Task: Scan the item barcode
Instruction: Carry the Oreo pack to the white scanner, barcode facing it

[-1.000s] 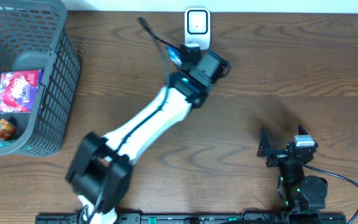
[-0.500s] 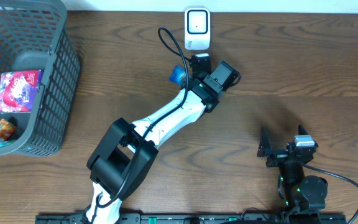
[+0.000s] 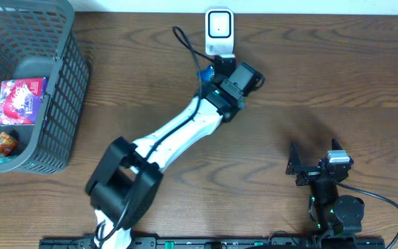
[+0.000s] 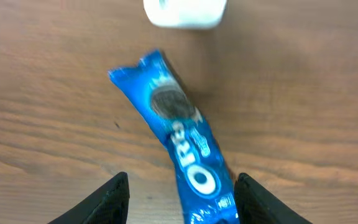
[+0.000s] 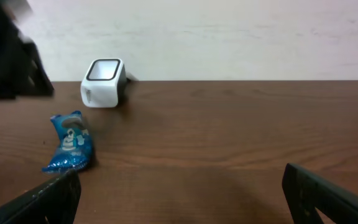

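My left gripper (image 4: 182, 190) is hovering, jaws apart and empty, near the white scanner (image 3: 219, 31). The blue cookie packet (image 4: 179, 137) is lying flat beneath it. I am judging it needs regripping, barcode facing the scanner. My right gripper (image 5: 182, 196) is resting wide open. A brown wooden table (image 3: 323, 83) is stretching toward a pale wall (image 5: 229, 37).

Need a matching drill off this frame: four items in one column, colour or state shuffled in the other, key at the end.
1. Oreo pack
2. scanner
3. basket
4. right hand

A. grey mesh, far left
B. open, holding nothing
C. blue, lying flat
D. white, standing upright

Pairs: 1-C, 2-D, 3-A, 4-B
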Tool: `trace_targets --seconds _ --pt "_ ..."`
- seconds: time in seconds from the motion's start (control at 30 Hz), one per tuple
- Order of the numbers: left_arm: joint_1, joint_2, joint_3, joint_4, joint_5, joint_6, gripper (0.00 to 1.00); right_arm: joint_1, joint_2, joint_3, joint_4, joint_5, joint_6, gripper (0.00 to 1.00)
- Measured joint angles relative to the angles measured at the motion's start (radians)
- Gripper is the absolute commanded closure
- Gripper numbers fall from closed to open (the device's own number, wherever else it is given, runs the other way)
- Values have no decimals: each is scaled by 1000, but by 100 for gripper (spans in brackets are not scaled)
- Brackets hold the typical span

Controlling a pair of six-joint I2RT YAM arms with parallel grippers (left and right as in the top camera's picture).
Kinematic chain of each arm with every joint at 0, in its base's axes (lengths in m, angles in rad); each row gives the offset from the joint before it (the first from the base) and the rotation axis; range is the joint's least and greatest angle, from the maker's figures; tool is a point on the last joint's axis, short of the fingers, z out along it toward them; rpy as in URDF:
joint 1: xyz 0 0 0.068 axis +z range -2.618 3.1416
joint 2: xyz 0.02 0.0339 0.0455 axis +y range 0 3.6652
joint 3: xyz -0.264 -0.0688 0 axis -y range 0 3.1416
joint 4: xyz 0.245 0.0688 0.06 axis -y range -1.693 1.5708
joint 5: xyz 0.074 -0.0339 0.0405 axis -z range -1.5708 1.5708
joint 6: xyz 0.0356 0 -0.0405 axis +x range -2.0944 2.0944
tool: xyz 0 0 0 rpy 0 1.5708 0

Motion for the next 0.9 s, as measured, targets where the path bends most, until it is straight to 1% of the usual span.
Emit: trace_targets --seconds 0.03,0.07,0.2,0.33,0.37,0.4,0.43,0.53,0.67,0.77,0.9 --pt "9 -18 0 -1 0 6 60 0 0 0 0 0 0 1" --pt "18 -35 0 -2 -1 10 61 0 0 0 0 0 0 1" --pt "45 -59 0 -3 14 17 61 0 0 0 0 0 0 1" --pt "47 -35 0 -2 80 -3 61 0 0 0 0 0 0 1" --pt "45 -23 0 2 97 -19 61 0 0 0 0 0 0 1" --pt "43 -10 0 9 113 -30 54 0 0 0 0 0 0 1" --pt "40 6 0 19 126 -41 50 0 0 0 0 0 0 1" --pt "31 95 0 57 158 -69 50 0 0 0 0 0 0 1" --pt "30 175 0 88 169 -70 50 0 0 0 0 0 0 1" --pt "30 215 0 85 177 -69 50 0 0 0 0 0 0 1" --pt "30 222 0 49 182 -61 50 0 0 0 0 0 0 1"
